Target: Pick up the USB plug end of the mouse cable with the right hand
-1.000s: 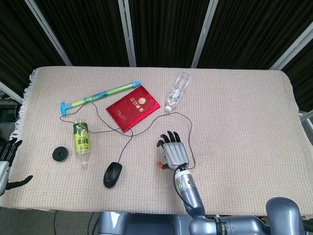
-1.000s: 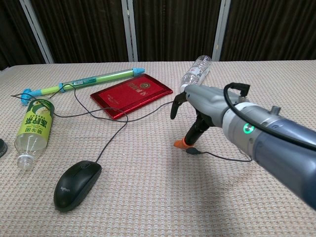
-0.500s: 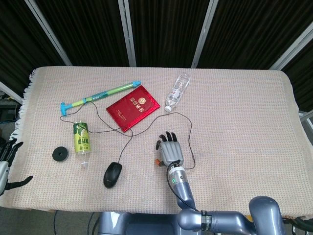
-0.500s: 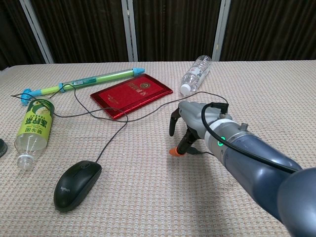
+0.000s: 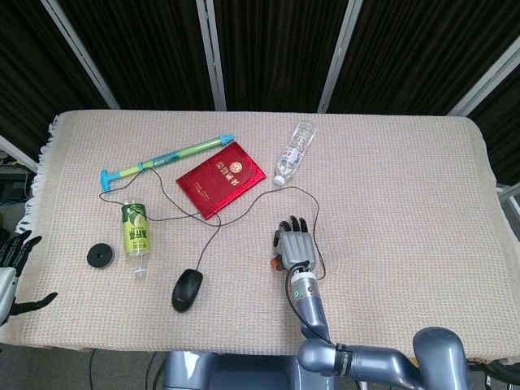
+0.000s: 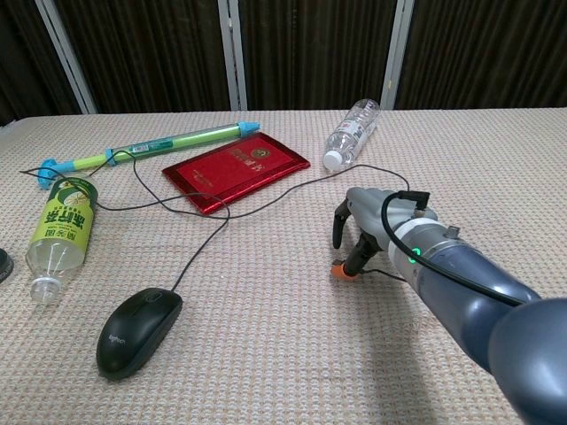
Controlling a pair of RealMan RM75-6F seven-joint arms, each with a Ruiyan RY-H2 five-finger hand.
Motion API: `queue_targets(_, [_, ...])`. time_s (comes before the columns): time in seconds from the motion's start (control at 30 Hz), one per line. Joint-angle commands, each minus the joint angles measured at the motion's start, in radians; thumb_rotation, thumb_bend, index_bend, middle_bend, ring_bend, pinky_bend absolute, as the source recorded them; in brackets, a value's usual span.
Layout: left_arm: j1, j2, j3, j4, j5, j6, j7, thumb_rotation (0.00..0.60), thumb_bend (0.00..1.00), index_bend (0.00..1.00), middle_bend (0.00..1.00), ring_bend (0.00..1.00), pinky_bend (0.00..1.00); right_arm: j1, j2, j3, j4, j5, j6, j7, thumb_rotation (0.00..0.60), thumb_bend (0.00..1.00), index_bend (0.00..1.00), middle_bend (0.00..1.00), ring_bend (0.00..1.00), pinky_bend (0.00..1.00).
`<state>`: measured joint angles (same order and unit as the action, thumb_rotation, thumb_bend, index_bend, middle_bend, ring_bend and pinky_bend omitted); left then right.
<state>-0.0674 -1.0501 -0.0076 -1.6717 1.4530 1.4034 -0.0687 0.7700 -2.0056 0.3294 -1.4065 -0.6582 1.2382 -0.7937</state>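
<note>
On woven cloth (image 6: 266,354) — thin black cable (image 6: 257,199) (looped), right hand (image 6: 359,226).

My right hand (image 5: 294,246) (image 6: 365,223) low over the table, back facing up, fingers pointing down and away from me. In the chest view the fingers (image 6: 339,225) are bent downward, tips at or near the surface; an orange tip (image 6: 340,270) on one digit touches the cloth. Whether anything is pinched, I cannot tell. My right forearm runs back toward my lower right, green light lit at the wrist.

My left hand (image 5: 11,264) at the far left edge of the head view, off the table, dark fingers spread apart, holding nothing.
</note>
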Motion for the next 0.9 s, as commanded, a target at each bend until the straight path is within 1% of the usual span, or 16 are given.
queue_targets(0.03, [-0.001,0.001,0.000,-0.001,-0.001,-0.002,0.000,0.600,0.12,0.10,0.00,0.00,0.00,-0.005,0.007,-0.003,-0.007,-0.002,0.008,-0.002,0.600,0.22,0.49,0.18,0.00,0.06])
queue_targets(0.23, [-0.001,0.002,0.000,-0.004,-0.001,-0.002,-0.009,0.600,0.12,0.10,0.00,0.00,0.00,-0.018,0.027,-0.006,-0.043,0.003,0.027,-0.015,0.600,0.23,0.49,0.18,0.00,0.06])
queue_targets(0.63, [0.002,0.005,0.004,-0.008,0.021,0.012,-0.041,0.600,0.12,0.14,0.00,0.00,0.00,-0.045,0.056,-0.030,-0.077,0.062,0.040,-0.062,0.600,0.25,0.42,0.15,0.00,0.06])
queue_targets(0.77, [0.001,0.006,0.005,-0.010,0.020,0.008,-0.044,0.600,0.12,0.14,0.00,0.00,0.00,-0.049,0.065,-0.021,-0.095,0.063,0.044,-0.055,0.600,0.25,0.42,0.15,0.00,0.06])
queue_targets(0.9, [-0.001,0.006,0.005,-0.012,0.017,0.004,-0.046,0.600,0.12,0.14,0.00,0.00,0.00,-0.049,0.076,-0.021,-0.138,0.057,0.067,-0.068,0.600,0.25,0.42,0.16,0.00,0.06])
